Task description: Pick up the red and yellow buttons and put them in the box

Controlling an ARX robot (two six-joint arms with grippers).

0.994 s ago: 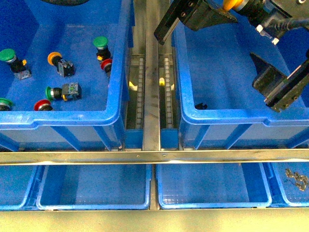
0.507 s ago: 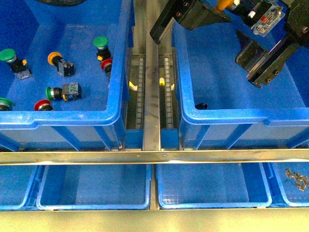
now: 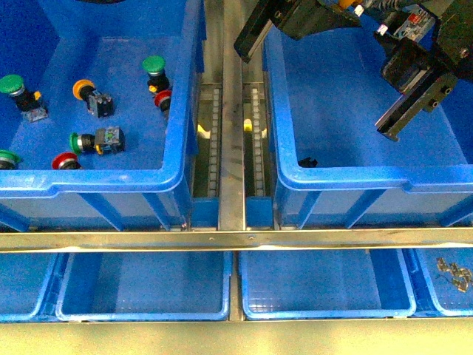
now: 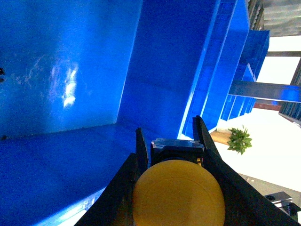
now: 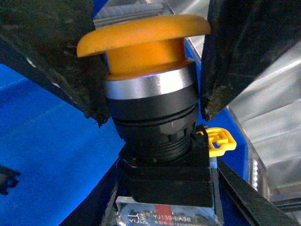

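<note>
My left gripper (image 3: 336,11) is shut on a yellow button (image 3: 344,4), held high over the far end of the big blue box (image 3: 355,177). In the left wrist view its fingers (image 4: 134,165) clamp the yellow cap (image 4: 178,193) above the box's inner wall (image 4: 70,70). My right gripper (image 3: 411,52) is closed on that button's contact block. In the right wrist view the button (image 5: 150,42) fills the frame and my right gripper (image 5: 162,207) stands on both sides of its contact block. Another yellow button (image 3: 83,89) and red buttons (image 3: 162,97) (image 3: 66,160) lie in the left crate (image 3: 96,181).
Green-capped buttons (image 3: 154,65) (image 3: 11,85) (image 3: 76,140) lie among them in the left crate. A small black piece (image 3: 307,161) lies in the box's near corner. A metal rail (image 3: 230,148) runs between the crates. Shallow blue trays (image 3: 140,285) (image 3: 325,285) sit below; one holds metal parts (image 3: 454,274).
My right gripper has risen from the box's right side up towards the button in my left gripper. The left arm has shifted slightly upward with the button.
</note>
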